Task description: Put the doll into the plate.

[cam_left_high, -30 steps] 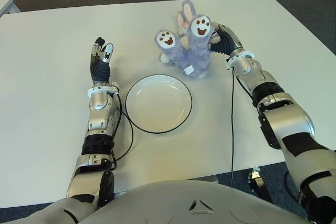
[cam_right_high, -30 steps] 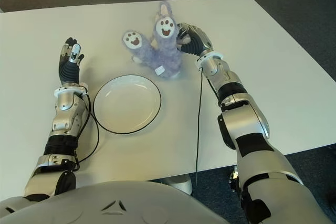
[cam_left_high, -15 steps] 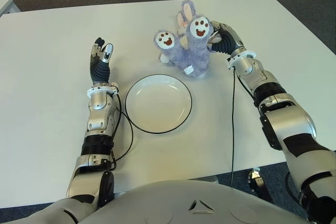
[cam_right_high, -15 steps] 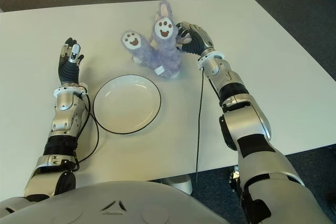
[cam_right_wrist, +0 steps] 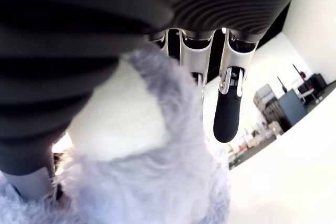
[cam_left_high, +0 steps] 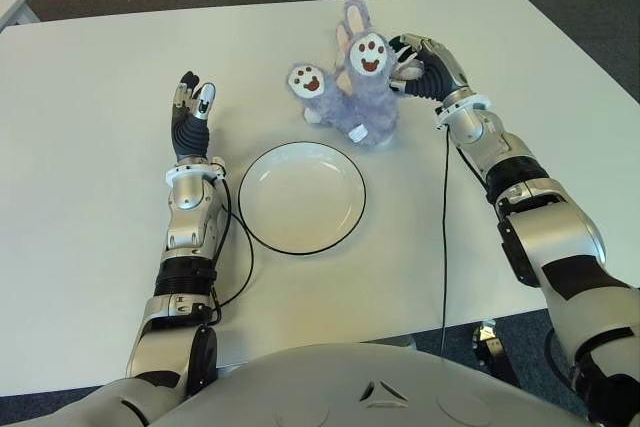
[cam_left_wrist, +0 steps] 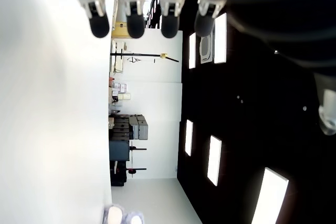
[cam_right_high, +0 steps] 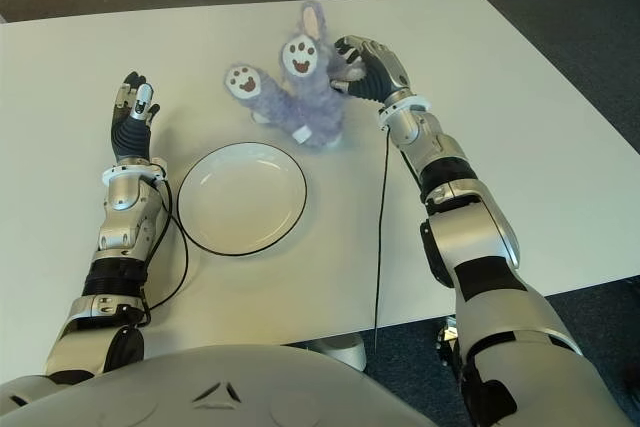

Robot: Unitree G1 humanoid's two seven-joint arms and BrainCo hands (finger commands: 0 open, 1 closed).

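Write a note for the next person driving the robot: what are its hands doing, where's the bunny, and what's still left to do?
Right hand: up against the far right side of the purple bunny doll, fingers wrapping its fur in the right wrist view; the grasp looks begun, not certainly firm.
Left hand: idle, fingers straight and holding nothing, showing to the left of the plate.
Doll: on the white table, just beyond the plate's far right rim, paws up.
Plate: nothing in it.
Done: right hand has reached the doll.
Left: secure the grip, lift the doll, carry it toward the robot over the plate, and set it down inside.
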